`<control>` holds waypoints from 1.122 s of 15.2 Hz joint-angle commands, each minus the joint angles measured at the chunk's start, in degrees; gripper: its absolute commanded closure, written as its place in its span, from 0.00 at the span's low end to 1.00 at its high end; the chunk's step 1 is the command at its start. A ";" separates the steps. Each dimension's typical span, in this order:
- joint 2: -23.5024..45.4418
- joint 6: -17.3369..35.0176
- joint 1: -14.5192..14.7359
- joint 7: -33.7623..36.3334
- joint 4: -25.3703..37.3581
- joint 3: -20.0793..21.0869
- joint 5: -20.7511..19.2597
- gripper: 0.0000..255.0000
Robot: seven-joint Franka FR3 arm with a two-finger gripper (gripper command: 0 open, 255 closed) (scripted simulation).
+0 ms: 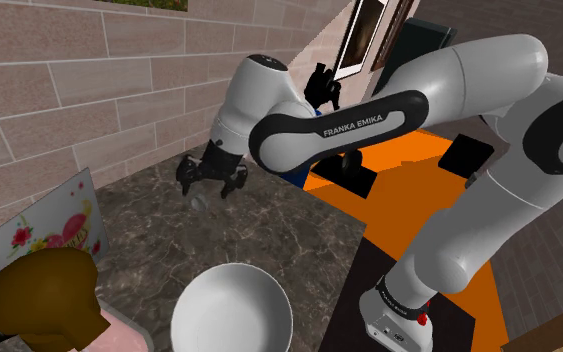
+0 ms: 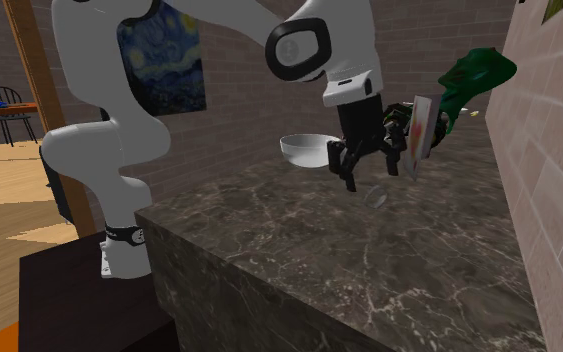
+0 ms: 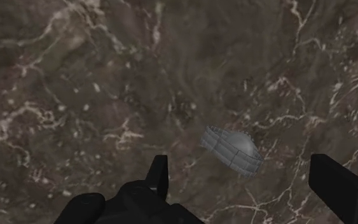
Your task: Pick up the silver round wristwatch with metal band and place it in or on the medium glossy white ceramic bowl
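The silver-grey round wristwatch lies on the dark marble counter. My gripper hovers just above it, open, with one black finger on either side and neither touching. In the shoulder view the gripper hangs over the watch, and the white bowl stands nearer the camera by the counter's front edge. In the second exterior view the watch sits under the gripper, with the bowl behind it.
A flowered card leans by the brick wall, with a brown lump on a pink base in front. In the second exterior view a green object sits behind the card. The counter drops off toward the stand.
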 commanded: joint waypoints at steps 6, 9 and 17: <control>2.74 3.34 -0.08 1.45 -0.73 0.38 -1.93 0.00; 2.74 3.34 -0.08 1.45 -0.73 0.38 -1.93 0.00; 2.72 3.32 -0.08 1.44 -0.73 0.38 -1.92 1.00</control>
